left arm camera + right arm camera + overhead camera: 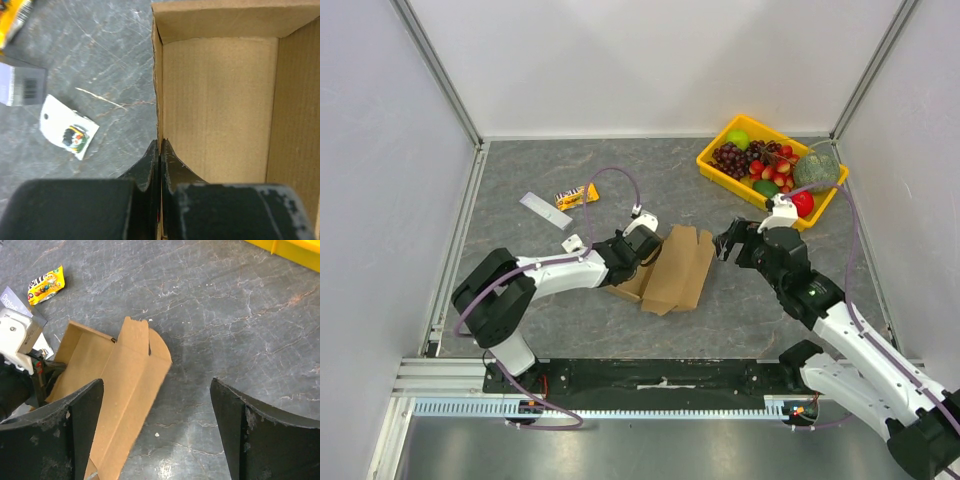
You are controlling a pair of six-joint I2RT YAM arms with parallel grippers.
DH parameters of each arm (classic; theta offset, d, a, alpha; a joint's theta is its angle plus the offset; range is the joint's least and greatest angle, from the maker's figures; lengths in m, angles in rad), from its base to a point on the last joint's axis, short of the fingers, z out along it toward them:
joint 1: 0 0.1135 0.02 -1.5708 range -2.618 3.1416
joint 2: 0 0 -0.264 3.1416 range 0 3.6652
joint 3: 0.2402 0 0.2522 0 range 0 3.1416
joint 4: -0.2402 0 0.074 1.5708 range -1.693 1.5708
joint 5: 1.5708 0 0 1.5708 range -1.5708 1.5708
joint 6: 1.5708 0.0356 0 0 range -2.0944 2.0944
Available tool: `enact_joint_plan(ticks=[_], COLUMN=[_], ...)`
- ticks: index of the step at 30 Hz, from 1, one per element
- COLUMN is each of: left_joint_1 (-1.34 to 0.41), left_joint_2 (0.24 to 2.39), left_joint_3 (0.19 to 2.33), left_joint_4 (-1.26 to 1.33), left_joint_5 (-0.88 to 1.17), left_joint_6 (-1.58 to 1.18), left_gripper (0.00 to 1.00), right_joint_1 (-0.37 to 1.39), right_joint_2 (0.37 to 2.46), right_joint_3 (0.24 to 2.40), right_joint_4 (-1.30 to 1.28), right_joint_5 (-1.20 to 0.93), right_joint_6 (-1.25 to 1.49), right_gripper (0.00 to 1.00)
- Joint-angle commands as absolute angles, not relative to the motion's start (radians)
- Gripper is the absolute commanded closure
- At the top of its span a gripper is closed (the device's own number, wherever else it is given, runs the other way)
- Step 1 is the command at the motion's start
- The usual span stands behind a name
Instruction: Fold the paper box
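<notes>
The right pincer (157, 385) hangs with its two dark fingers (75, 440) spread wide above the grey marbled worktop (225, 315). Left of the gap lies the paper box (120, 385), a brown open carton with its lid flap stretched out flat. A white arm part (17, 337) sits at its left end. A yellow sweet packet (46, 285) lies beyond, and a yellow tray (290, 247) shows at the top right.

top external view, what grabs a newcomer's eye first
The half-folded brown paper box mid-table, with the left claw shut on its side wall. Next, the bright yellow tray of fruit in the far right corner, and the right claw open just right of the box.
</notes>
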State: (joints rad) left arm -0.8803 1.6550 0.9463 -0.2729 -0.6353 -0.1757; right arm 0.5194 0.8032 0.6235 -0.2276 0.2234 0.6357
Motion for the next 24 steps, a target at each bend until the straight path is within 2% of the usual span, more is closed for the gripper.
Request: enact_joint_plan(ticks=[1,13,24], left_joint_1=[-0.841,-0.828,-0.828], left_joint_2=[1.684,1.7,1.698], left_joint_3=[0.914,0.877,0.874], left_joint_4=[-0.176,-0.12,-0.112], left_joint_5=[-0.508,-0.463,-0.459], left_joint_6=[-0.342,-0.376,-0.377], left_gripper=[0.98,0.98,0.98], right_joint_1=[0.503,0.469,0.469], right_joint_2=[0.778,0.864,0.91], right_joint_3=[0.601,0.519,0.541], right_joint_4=[-0.249,-0.08,-0.011], right_joint_5=[0.161,-0.046,-0.087], right_joint_6=[0.707,0.805,0.848], right_gripper=[0.05,0.05,0.08])
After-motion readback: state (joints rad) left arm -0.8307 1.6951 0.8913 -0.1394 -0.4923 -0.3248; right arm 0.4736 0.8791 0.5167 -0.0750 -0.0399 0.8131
